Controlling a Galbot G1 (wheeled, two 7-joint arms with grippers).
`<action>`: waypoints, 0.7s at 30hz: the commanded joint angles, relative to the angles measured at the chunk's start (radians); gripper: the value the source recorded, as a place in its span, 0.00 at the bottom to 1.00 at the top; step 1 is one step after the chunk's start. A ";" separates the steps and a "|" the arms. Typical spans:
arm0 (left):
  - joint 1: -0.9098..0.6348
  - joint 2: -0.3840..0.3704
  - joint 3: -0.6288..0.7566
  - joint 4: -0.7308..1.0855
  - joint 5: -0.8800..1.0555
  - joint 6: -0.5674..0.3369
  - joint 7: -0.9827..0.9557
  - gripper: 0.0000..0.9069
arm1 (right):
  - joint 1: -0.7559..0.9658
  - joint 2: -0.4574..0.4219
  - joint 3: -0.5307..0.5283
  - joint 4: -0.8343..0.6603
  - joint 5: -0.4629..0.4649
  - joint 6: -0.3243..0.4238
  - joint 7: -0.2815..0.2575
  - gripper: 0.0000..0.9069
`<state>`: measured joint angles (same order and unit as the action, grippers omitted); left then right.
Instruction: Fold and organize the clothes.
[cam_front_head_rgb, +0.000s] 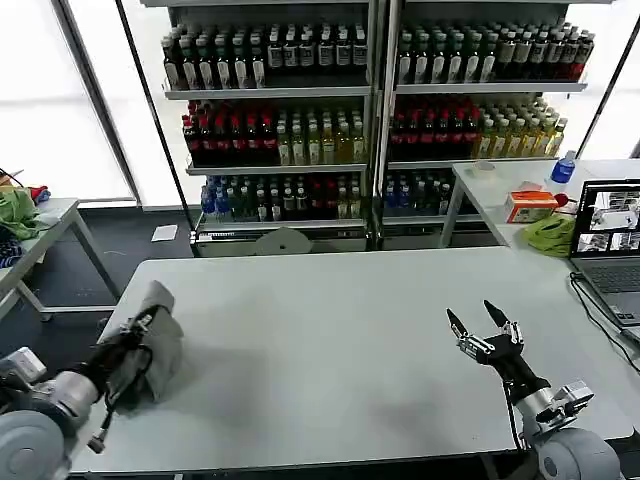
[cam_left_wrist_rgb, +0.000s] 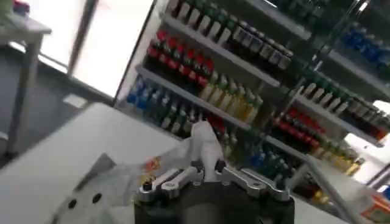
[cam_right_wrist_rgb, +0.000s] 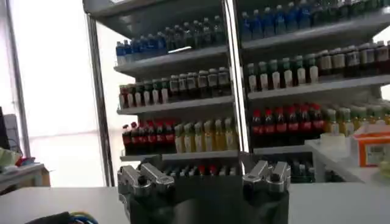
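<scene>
Shirt (cam_front_head_rgb: 160, 335) bunched at table's (cam_front_head_rgb: 340, 340) left edge, clamped in my left gripper (cam_front_head_rgb: 140, 345). Right gripper (cam_front_head_rgb: 480, 325) hovers over table's right side, fingers apart, empty. Step, I judge: carrying shirt in. Next: lay flat mid-table, bring right gripper over to spread.

Bottle shelves (cam_front_head_rgb: 370, 110), laptop (cam_front_head_rgb: 608, 235), table (cam_front_head_rgb: 350, 340)
</scene>
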<state>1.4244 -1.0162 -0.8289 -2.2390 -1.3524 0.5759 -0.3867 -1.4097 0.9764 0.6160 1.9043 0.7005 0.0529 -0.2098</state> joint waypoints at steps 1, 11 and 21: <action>-0.088 -0.143 0.359 -0.060 -0.189 0.002 -0.196 0.01 | 0.017 0.005 -0.019 0.010 -0.013 -0.018 0.010 1.00; -0.312 -0.308 0.603 0.256 0.001 0.000 -0.159 1.00 | 0.053 0.000 -0.094 0.024 -0.033 -0.121 0.082 1.00; -0.384 -0.380 0.621 0.279 0.038 -0.001 -0.105 1.00 | 0.151 -0.049 -0.257 0.047 0.037 -0.296 0.143 1.00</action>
<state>1.1498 -1.3026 -0.3170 -2.0432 -1.3505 0.5748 -0.4996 -1.3365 0.9502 0.4970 1.9413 0.6891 -0.0981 -0.1199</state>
